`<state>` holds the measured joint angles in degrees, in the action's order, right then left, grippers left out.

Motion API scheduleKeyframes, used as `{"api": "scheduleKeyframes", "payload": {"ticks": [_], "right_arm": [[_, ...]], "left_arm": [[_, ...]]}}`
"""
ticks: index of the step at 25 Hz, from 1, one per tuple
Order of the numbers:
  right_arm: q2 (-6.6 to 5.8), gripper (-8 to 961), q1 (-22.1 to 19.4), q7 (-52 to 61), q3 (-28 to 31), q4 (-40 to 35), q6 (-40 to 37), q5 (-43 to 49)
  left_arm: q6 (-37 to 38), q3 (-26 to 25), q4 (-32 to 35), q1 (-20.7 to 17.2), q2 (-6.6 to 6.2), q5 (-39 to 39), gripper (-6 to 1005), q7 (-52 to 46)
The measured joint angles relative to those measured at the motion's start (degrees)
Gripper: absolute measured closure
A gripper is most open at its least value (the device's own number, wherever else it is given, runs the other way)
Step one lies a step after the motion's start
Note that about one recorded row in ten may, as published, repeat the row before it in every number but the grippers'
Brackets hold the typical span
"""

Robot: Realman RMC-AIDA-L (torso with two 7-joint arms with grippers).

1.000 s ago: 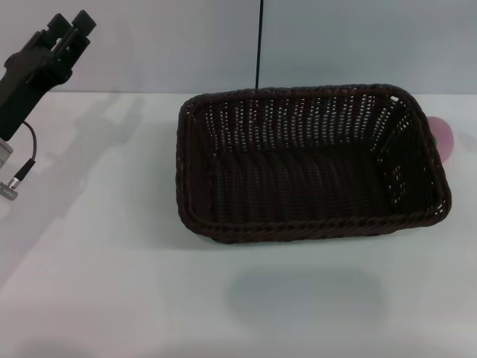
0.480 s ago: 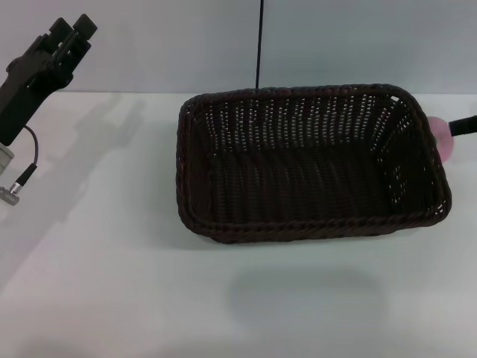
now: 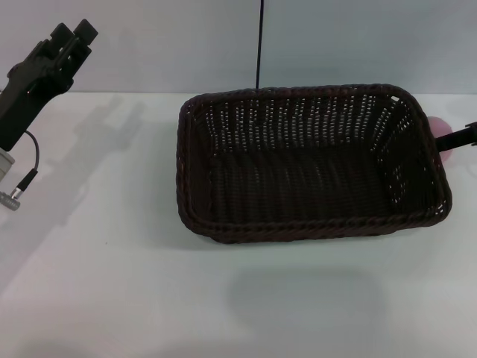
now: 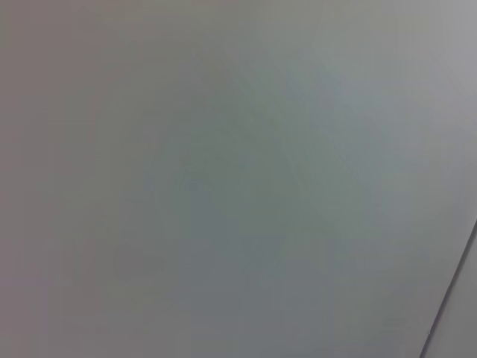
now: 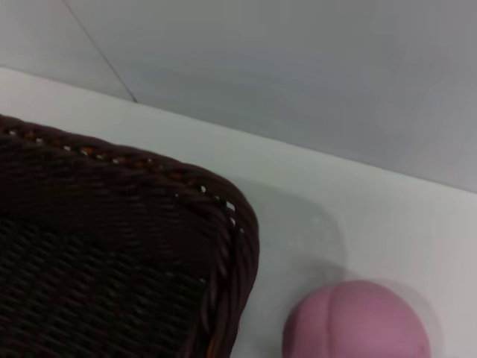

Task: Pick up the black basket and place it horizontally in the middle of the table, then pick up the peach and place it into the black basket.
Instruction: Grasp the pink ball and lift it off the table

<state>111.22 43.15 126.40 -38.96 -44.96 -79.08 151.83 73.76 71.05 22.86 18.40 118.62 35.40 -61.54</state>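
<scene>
One dark woven black basket [image 3: 309, 162] with a braided rim lies lengthwise on the white table [image 3: 112, 276]. Just beyond its right end sits the pink peach [image 5: 356, 322], mostly hidden in the head view. Beside the peach, the right gripper [image 3: 460, 138] is cut off; it is partly open. The left gripper [image 3: 71, 36], partly open, hangs well apart.

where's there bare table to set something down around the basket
Bare table runs along the black basket's near side and between it and the raised left gripper. It is crowded on the basket's right, where the peach sits under the right gripper.
</scene>
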Motion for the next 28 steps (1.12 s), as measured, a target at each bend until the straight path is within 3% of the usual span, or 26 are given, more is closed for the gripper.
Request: {"api": "scheduleKeyframes", "payload": {"ticks": [8,16,28], "right_arm": [[0.00,313,2.1,0.2,-2.1,4.7,4.9,0.7],[0.06,315,2.4,0.9,-2.8,4.8,5.4,2.8],[0.87,722,1.5,1.1,-3.2,4.0,5.3,4.1]], "left_arm": [[1.5,-0.1,-1.7,-0.1,0.02,-0.8,484,-0.1],[2.3,-0.2,-2.6,-0.1,0.02,-1.4,493,-0.1],[3.4,-0.2,-3.7,0.1,-0.11,-1.7,506,-0.2]]}}
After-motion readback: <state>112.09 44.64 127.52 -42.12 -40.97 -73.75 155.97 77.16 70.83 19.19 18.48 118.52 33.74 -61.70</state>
